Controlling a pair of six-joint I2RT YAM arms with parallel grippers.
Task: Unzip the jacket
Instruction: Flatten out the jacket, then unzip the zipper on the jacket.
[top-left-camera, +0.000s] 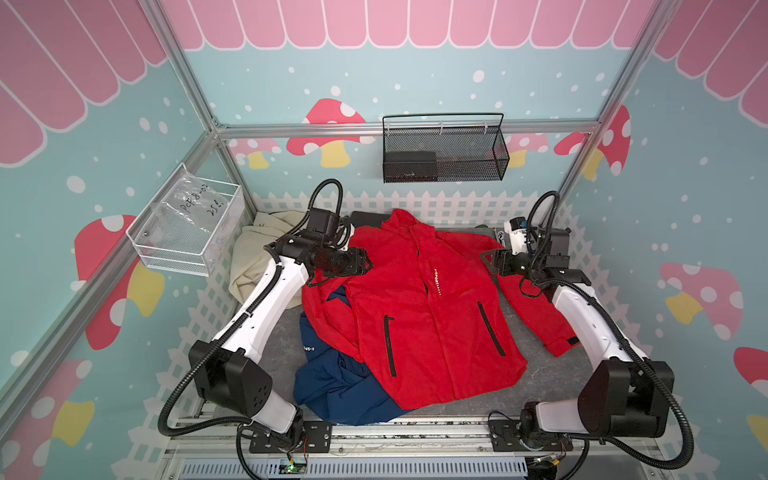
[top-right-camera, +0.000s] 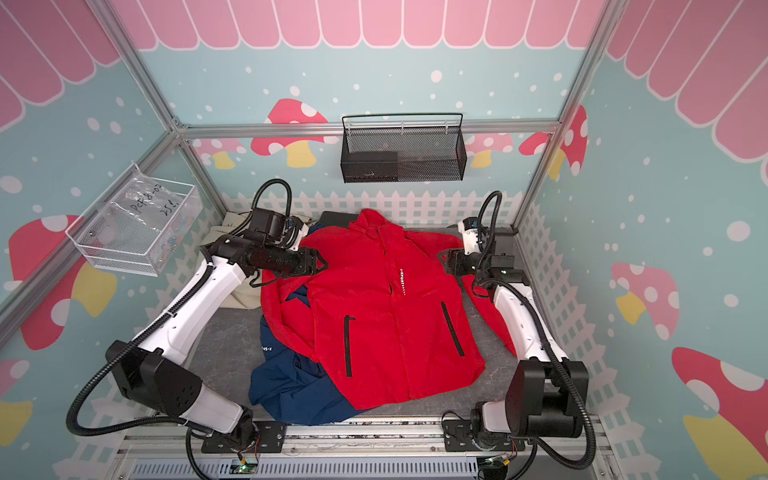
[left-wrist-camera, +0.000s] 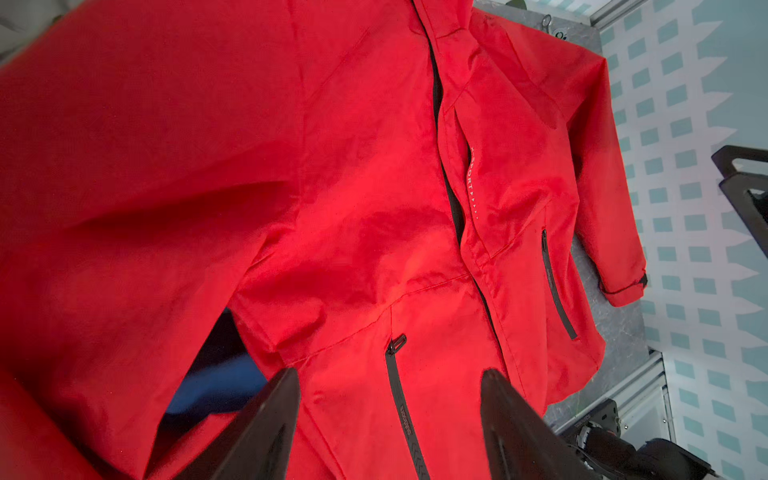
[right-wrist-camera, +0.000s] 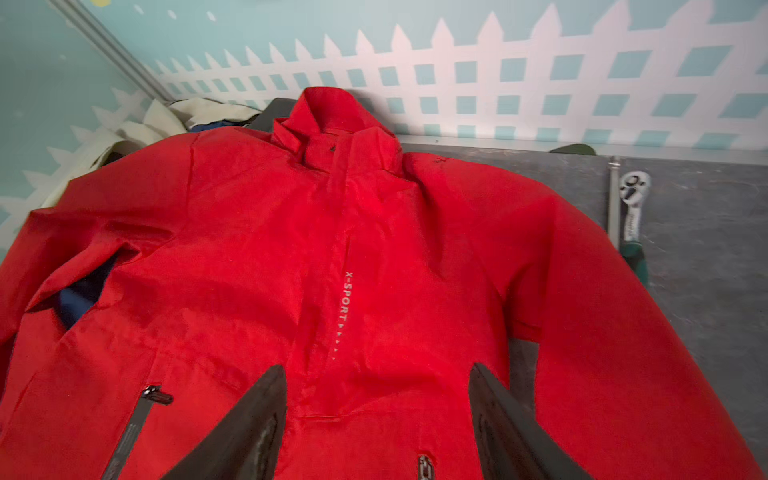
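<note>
**On the grey table: red jacket laid flat, both grippers open beside its shoulders**

At the centre of both top views, the red jacket (top-left-camera: 419, 307) lies front-up on the grey table (top-left-camera: 552, 374), with its collar toward the upper edge of the frame and its hem toward the lower edge. A storm flap (right-wrist-camera: 340, 257) printed "X-SPORT" runs down the middle. The zipper beneath it shows only as a dark sliver in the left wrist view, and its slider cannot be made out.

The left gripper (top-left-camera: 365, 262) hovers at the jacket's left-of-frame shoulder. Its fingers (left-wrist-camera: 266, 419) are spread with nothing between them. The right gripper (top-left-camera: 488, 259) sits at the opposite shoulder, likewise spread and empty, as the right wrist view (right-wrist-camera: 378, 368) shows.

The right-of-frame sleeve is partly hidden behind the right arm, but its cuff (top-left-camera: 569, 343) shows in the top left view. A navy garment (top-left-camera: 336, 386) is mostly buried under the jacket at lower left. A cream cloth (top-left-camera: 249, 266) is half covered by the left arm. A ratchet wrench (right-wrist-camera: 631, 203) lies near the back edge, its handle cut off by the sleeve.
</note>
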